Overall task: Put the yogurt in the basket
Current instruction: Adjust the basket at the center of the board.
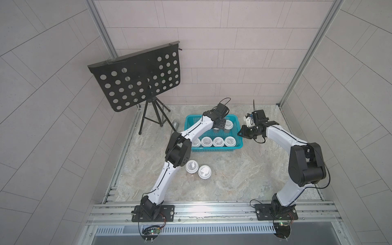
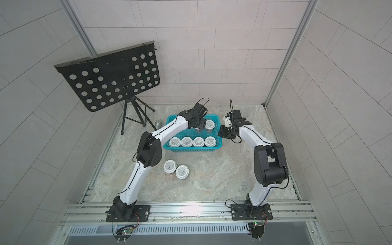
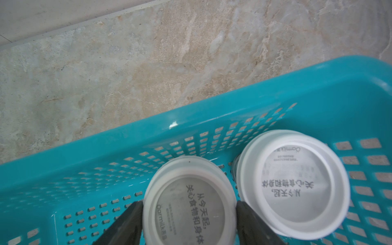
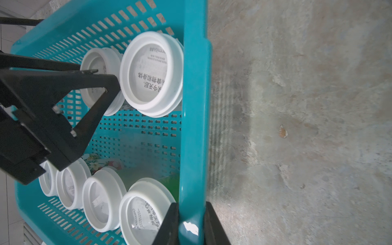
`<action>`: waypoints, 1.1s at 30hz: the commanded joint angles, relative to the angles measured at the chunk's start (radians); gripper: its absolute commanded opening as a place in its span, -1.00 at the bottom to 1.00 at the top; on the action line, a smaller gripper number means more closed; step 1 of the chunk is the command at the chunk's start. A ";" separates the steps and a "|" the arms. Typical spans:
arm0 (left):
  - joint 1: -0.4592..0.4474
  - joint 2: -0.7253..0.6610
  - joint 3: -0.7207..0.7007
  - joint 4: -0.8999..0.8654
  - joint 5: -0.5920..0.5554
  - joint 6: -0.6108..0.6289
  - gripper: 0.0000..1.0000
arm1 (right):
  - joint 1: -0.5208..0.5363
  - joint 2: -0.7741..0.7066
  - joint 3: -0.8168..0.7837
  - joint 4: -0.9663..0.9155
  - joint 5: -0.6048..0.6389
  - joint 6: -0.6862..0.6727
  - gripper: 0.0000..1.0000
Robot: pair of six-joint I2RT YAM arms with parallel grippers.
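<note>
Yogurt cup (image 3: 189, 212) stands upright, lid up, in the far row of the basket (image 1: 214, 149), just beside a neighbour cup (image 3: 294, 186) by the end wall. A row of four cups (image 1: 218, 141) fills the near side. A pair of loose cups (image 1: 192, 167) is outside on the counter (image 1: 244, 169), touching each other, near my left arm.

Left gripper (image 1: 219, 125): jaws flank that cup's lid right at its edges. I can't tell if they're pinching it or just clear. Right gripper (image 4: 191, 214): clamped tight on the basket's side rim, steadying it.

I judge this is the release. I'd open wider and lift straight up so the fingers don't drag the lid or bump the neighbour. I'd keep the right clamp on, then go for the loose pair.

The counter is marble-look and flat. A grey metal cylinder (image 1: 175, 125) lies by the tripod of a black perforated music stand (image 1: 137, 80). Pale tiled walls (image 1: 212, 63) all round.
</note>
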 commanded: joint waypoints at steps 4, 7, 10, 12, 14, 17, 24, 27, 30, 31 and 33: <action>0.011 0.024 0.046 -0.037 0.008 0.003 0.61 | 0.014 0.019 0.008 -0.031 0.002 -0.019 -0.55; 0.012 0.013 0.049 -0.031 0.032 0.002 0.63 | 0.014 0.018 0.012 -0.030 0.003 -0.017 -0.54; 0.015 0.004 0.051 -0.030 0.066 -0.010 0.63 | 0.015 0.018 0.013 -0.030 0.001 -0.016 -0.54; 0.019 -0.009 0.050 -0.028 0.078 -0.016 0.64 | 0.015 0.016 0.015 -0.032 0.003 -0.015 -0.53; 0.019 -0.028 0.049 -0.029 0.081 -0.014 0.65 | 0.015 0.013 0.019 -0.034 0.006 -0.017 -0.51; 0.022 -0.074 0.031 -0.030 0.088 -0.012 0.67 | 0.016 0.009 0.033 -0.044 0.015 -0.023 -0.46; 0.030 -0.253 -0.076 -0.016 0.093 0.015 0.71 | 0.013 -0.008 0.087 -0.092 0.056 -0.053 -0.20; 0.042 -0.355 -0.159 -0.014 0.087 0.017 0.73 | 0.012 -0.026 0.116 -0.124 0.090 -0.075 -0.05; 0.062 -0.478 -0.268 -0.011 0.096 0.005 0.73 | 0.013 -0.055 0.134 -0.153 0.099 -0.104 0.00; 0.070 -0.530 -0.314 -0.002 0.098 -0.001 0.73 | 0.013 -0.069 0.134 -0.161 0.095 -0.115 0.01; 0.086 -0.624 -0.418 0.031 0.102 -0.011 0.73 | 0.017 -0.095 0.130 -0.174 0.090 -0.136 0.02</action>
